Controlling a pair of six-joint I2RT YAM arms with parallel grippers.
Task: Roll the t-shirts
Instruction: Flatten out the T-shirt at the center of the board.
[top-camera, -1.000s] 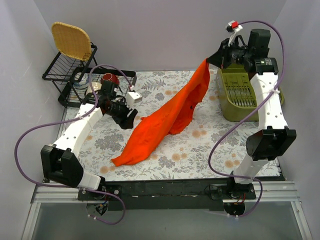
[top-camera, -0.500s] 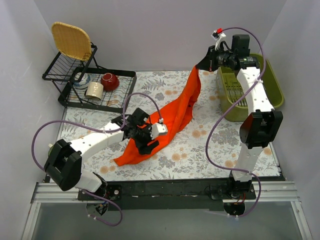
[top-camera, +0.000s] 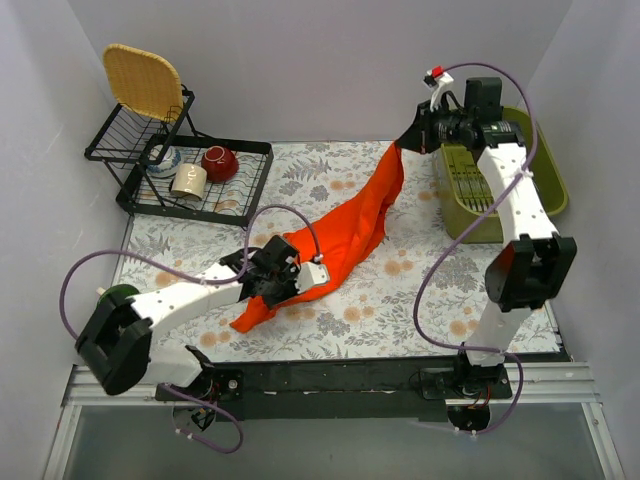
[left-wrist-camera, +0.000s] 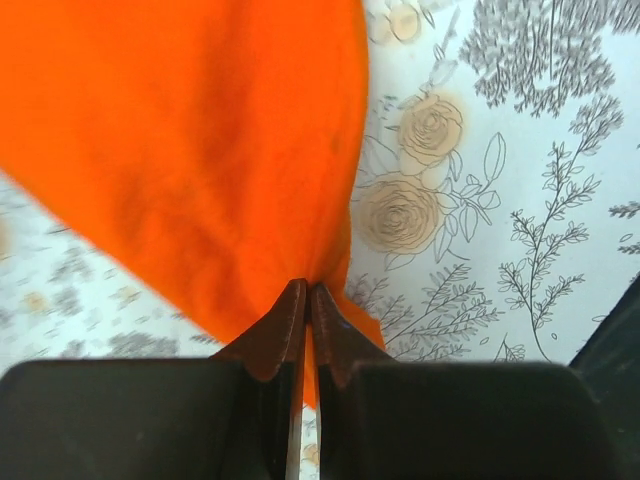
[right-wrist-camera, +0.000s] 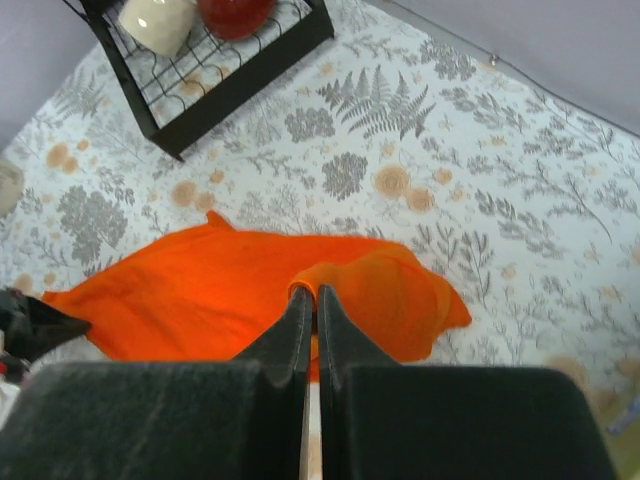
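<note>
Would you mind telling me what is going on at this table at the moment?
Two robot arms are handling an orange t-shirt. The right gripper is shut on one end and holds it raised at the far right, near the green bin. The left gripper is shut on the other end, low over the flowered table. The shirt stretches between them, bunched and partly on the table, not yet rolled.

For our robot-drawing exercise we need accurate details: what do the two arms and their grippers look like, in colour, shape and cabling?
The left arm and right arm have white links and blocky black joints, each trailed by a looping purple cable. The left gripper and right gripper are black, their dark fingers tapering like wedges. A small red-and-white part tops the right wrist.
</note>
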